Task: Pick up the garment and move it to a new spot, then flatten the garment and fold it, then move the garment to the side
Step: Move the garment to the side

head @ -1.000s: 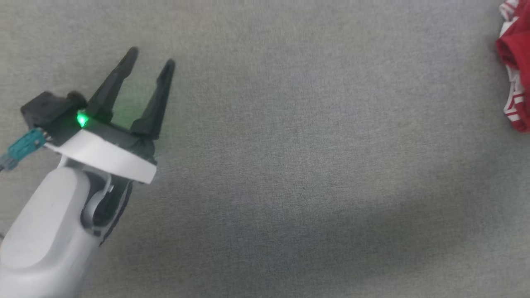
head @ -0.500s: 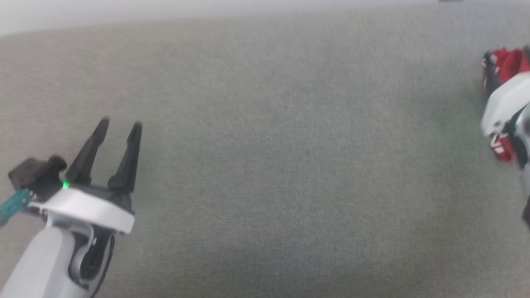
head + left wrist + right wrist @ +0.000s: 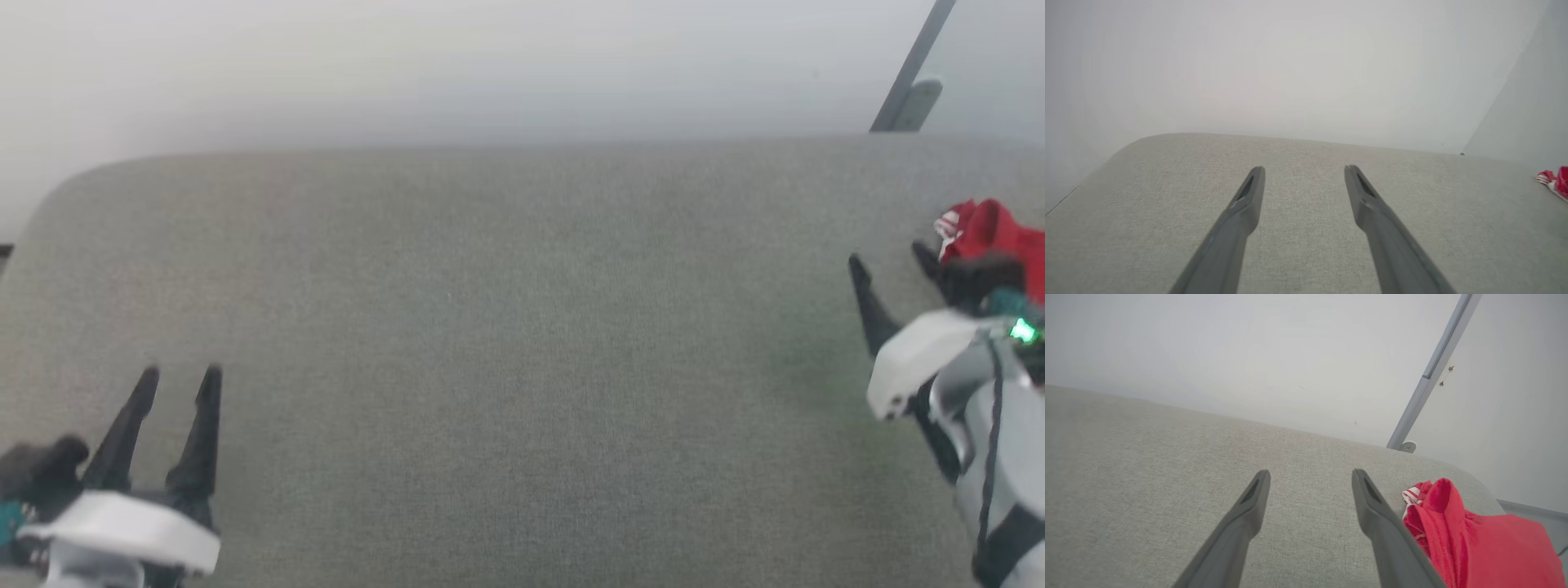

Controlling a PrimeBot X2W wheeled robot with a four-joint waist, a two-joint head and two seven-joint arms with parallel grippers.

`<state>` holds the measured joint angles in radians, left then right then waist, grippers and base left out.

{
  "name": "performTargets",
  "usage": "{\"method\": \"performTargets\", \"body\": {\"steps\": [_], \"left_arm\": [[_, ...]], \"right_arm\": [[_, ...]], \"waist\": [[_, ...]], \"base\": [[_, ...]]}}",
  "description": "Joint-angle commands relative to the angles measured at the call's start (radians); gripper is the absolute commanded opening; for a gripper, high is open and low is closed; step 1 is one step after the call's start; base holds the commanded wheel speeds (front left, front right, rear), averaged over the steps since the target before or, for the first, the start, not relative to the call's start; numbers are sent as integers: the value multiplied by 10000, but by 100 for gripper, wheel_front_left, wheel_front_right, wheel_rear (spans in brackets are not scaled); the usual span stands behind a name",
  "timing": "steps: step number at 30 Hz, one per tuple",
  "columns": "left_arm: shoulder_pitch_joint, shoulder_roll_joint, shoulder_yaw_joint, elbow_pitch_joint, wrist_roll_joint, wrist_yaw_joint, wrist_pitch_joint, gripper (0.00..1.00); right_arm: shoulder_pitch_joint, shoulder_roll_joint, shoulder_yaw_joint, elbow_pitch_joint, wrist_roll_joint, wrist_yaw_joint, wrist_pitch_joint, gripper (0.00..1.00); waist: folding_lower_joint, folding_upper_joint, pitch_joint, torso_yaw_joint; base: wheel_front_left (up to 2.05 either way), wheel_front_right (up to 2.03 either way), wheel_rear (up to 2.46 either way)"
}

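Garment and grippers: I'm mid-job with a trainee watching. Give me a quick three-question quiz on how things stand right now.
1. Multiple choice. In the right wrist view, where does the garment lie relative to the right gripper?
A. between its fingers
B. to the right of its fingers, on the grey padded surface
C. to the left of its fingers

2. True or false: the left gripper holds a sleeve of the garment.

3. Fill in: the jaws of both grippers stand ____, with nothing between them.

Key: 1 B. 2 False: it is over bare surface, and the garment is far off at that view's right edge. 3 open.
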<state>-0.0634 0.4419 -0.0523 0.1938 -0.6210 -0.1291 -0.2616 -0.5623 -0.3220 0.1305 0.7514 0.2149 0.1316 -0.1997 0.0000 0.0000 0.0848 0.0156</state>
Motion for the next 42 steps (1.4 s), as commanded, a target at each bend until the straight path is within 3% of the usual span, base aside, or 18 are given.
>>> {"method": "performTargets", "body": {"steps": [1, 11, 24, 42], "left_arm": [[218, -10, 127, -25, 128, -18, -41, 100], [1493, -400, 825, -336, 577, -20, -41, 100], [2109, -696, 1394, -419, 645, -20, -41, 100], [2369, -951, 1647, -698, 789, -20, -41, 100]], "right_arm": [[231, 25, 43, -108, 60, -20, -166, 100], [2002, 359, -368, -1372, -205, -20, -656, 100], [4154, 1327, -1204, -3688, -862, -20, -667, 100], [5000, 1836, -1586, -4545, -1243, -20, -667, 100]], "waist": [[0, 0, -227, 12], [0, 0, -718, -163], [0, 0, -820, -173], [0, 0, -837, -91]], "base": [[0, 0, 0], [0, 0, 0], [0, 0, 0], [0, 0, 0]]}}
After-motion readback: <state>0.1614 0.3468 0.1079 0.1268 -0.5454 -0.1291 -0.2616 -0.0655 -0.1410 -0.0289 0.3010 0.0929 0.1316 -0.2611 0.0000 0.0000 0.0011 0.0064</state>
